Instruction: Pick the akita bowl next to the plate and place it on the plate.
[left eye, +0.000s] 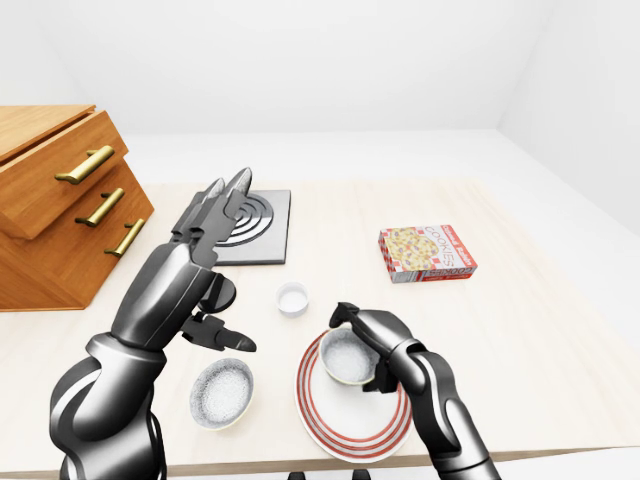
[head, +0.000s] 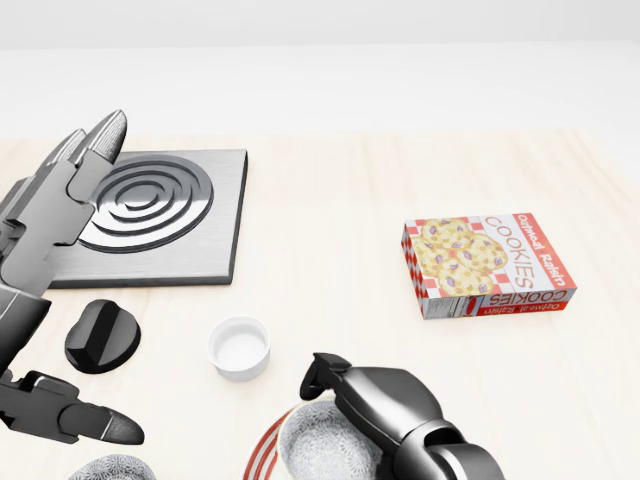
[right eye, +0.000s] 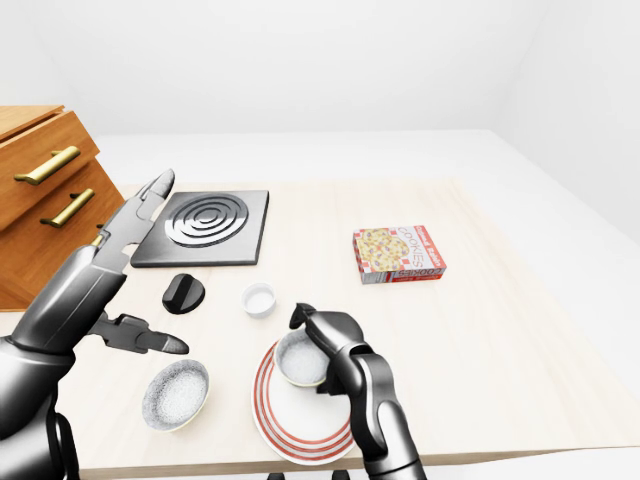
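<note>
Both eye views look down over the whole counter (left eye: 520, 330). The head view sits nearer, sharing its burner (head: 150, 205).

Wooden table (right eye: 480, 330), burner (right eye: 205, 225), cookie box (right eye: 398, 254), plate (right eye: 298, 424)

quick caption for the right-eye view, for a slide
Right hand grips the akita bowl over the red-striped plate; left hand raised open.

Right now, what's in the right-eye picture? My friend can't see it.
The robot's right hand grips the akita bowl over the red-striped plate at the view's bottom. Its left hand is raised open at the left, above a second bowl. Higher up lie a cookie box, burner, knob and small white cup.
</note>
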